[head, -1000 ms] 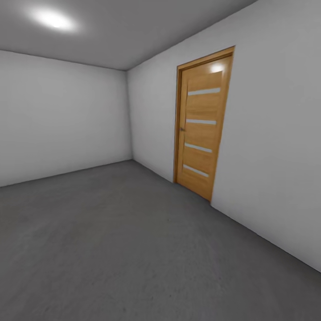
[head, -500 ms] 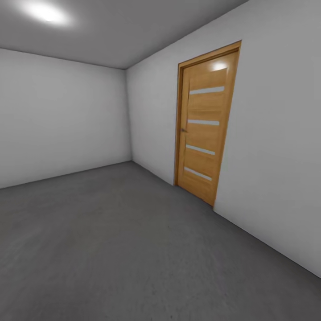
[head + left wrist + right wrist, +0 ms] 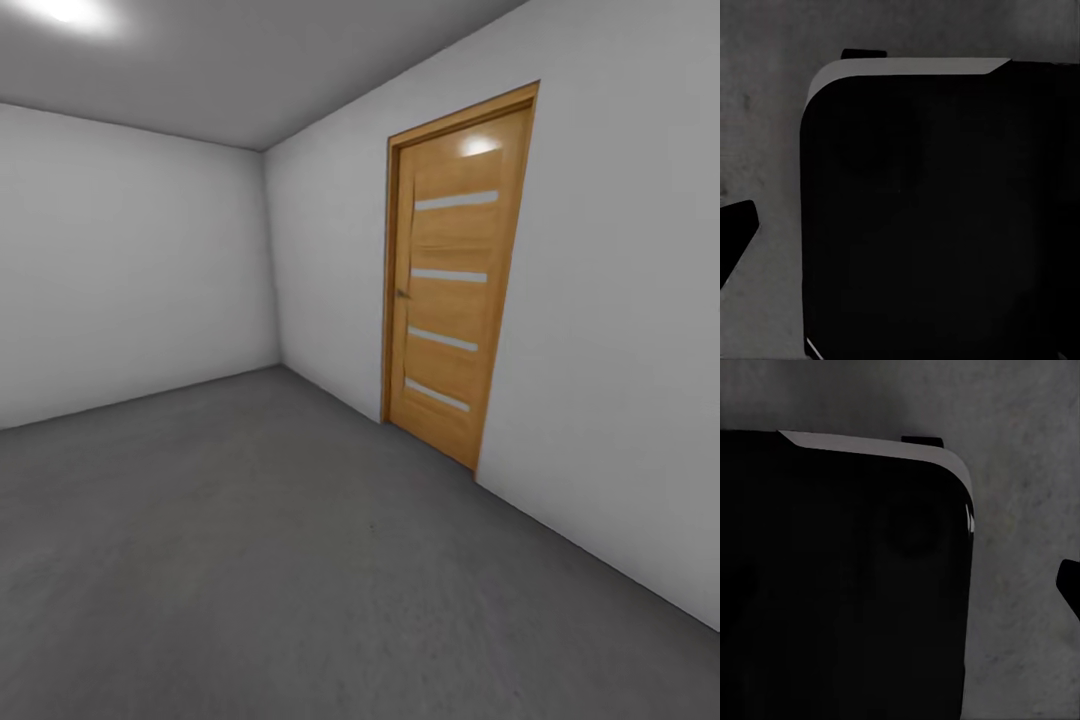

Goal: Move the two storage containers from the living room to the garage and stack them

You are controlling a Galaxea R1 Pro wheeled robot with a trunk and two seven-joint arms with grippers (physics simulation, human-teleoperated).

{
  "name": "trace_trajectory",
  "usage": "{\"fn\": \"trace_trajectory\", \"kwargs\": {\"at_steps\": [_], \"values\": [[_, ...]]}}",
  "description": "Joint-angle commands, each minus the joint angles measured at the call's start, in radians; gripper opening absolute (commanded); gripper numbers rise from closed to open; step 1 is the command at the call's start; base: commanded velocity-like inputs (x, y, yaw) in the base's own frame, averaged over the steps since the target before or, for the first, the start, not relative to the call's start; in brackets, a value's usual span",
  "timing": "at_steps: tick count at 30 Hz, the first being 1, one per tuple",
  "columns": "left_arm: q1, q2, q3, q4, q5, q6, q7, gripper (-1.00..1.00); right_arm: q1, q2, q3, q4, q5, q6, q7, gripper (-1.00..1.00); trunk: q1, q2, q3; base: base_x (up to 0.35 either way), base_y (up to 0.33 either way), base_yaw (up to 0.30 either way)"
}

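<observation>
I'm looking at the garage floor (image 3: 250, 560) right now: dark grey concrete, mottled, matte, running flat from under my head camera out to the far wall. It spreads across the whole lower part of the head view, and its longer run goes away from me toward the far corner (image 3: 272, 365), where the two white walls meet.

On the right, the white side wall (image 3: 620, 300) comes slanting in close, its bottom edge cutting diagonally across the concrete. Set in that wall is a wooden door (image 3: 450, 280), upright and closed, honey-coloured with four pale horizontal strips and a small handle on its left edge. The left-hand back wall (image 3: 130, 270) stands well off. A bright ceiling light (image 3: 65, 10) glows at the upper left corner.

There is plenty of open concrete ahead and to the left; the tight side is the right, along that wall and door.

In the left wrist view I see a big black rounded body (image 3: 937, 217) of the robot itself with a pale top edge, over the same grey concrete (image 3: 757, 150). In the right wrist view there is a like black body (image 3: 840, 585), concrete (image 3: 1027, 510) beside it. A dark tip pokes in at each picture's edge, but I cannot tell how either set of fingers stands.
</observation>
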Motion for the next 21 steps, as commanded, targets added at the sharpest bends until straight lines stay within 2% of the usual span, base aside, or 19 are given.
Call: {"fn": "trace_trajectory", "kwargs": {"at_steps": [1, 21], "values": [[0.0, 0.0, 0.001, 0.0, 0.005, -0.003, 0.001, 1.0, 0.0, 0.0, 0.001, 0.0, 0.003, -0.003, 0.001, 1.0, 0.001, 0.0, -0.001, 0.322, 0.101, -0.057], [0.0, -0.001, 0.001, 0.0, 0.005, -0.003, 0.001, 1.0, 0.0, -0.002, 0.002, 0.0, 0.003, -0.003, 0.001, 1.0, 0.001, 0.0, -0.001, 0.322, 0.102, -0.006]]}}
